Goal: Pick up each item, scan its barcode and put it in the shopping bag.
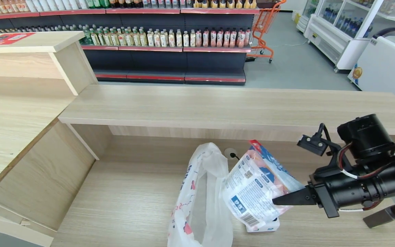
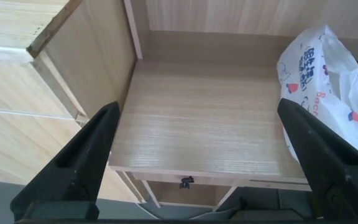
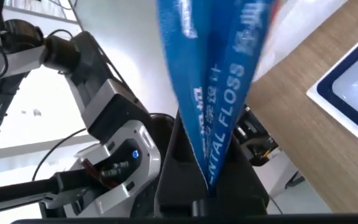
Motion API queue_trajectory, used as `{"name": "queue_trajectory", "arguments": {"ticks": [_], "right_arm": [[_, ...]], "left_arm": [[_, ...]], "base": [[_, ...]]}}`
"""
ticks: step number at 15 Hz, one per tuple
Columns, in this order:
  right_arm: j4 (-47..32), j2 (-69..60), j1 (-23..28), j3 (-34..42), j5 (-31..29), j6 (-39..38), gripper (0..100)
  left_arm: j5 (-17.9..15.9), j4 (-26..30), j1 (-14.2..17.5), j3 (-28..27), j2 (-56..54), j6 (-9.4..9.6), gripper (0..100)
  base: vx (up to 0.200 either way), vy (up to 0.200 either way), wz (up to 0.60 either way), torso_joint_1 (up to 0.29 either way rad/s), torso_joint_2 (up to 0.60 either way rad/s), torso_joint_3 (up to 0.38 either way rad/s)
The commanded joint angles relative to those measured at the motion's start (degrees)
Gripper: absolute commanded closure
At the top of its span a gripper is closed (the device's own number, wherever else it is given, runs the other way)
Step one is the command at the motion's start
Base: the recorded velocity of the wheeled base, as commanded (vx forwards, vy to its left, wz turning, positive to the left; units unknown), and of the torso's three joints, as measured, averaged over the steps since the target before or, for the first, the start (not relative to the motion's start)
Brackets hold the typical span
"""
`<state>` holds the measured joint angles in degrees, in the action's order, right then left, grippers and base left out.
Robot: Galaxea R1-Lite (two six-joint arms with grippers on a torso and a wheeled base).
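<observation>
A pale wooden counter (image 1: 132,206) spreads beneath both grippers. A white plastic shopping bag (image 1: 201,202), printed in red and blue, stands slumped with its mouth open just past the fingertips of the right gripper (image 1: 288,200).

Those fingers are closed on the edge of a packet (image 1: 252,185), white, pink and blue. It hangs tilted in the air against the bag's side, with a barcode near its lower corner. The right wrist view shows its blue edge pinched between the fingers.

The packet looks light, soft and crinkly, and probably slippery. The sealed edge seems the surest hold, though the packet may swing or twist there. The bag's limp rim could fold across its mouth.

The left gripper (image 2: 197,106) has its fingers spread wide, holding nothing, over bare counter with the bag beyond one finger.

Below the right fingertips a small white box (image 1: 264,227) lies beside the bag. Behind those fingers sits a dark bottle with a black cap.
</observation>
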<state>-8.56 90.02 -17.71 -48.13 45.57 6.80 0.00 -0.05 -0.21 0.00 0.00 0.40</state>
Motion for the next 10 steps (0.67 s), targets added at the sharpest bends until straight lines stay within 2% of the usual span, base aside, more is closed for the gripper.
{"name": "queue_trajectory", "arguments": {"ticks": [1, 4, 8, 10], "right_arm": [[0.3, 3.6, -0.9, 0.1, -0.2, 0.0, 100], [3.5, 8.3, -3.0, -0.7, -3.2, 0.1, 100], [12.4, 16.4, -8.1, -2.3, -10.0, 0.0, 100], [12.6, 19.9, -9.6, -5.1, -12.8, 0.1, 100]], "left_arm": [[0.0, 0.0, 0.0, 0.0, 0.1, 0.04, 0], [0.0, 0.0, 0.0, 0.0, 0.1, 0.04, 0], [0.0, 0.0, 0.0, 0.0, 0.1, -0.05, 0], [0.0, 0.0, 0.0, 0.0, 0.1, -0.05, 0]], "base": [[0.0, 0.0, 0.0, 0.0, 0.0, 0.0], [0.0, 0.0, 0.0, 0.0, 0.0, 0.0], [0.0, 0.0, 0.0, 0.0, 0.0, 0.0], [0.0, 0.0, 0.0, 0.0, 0.0, 0.0]]}}
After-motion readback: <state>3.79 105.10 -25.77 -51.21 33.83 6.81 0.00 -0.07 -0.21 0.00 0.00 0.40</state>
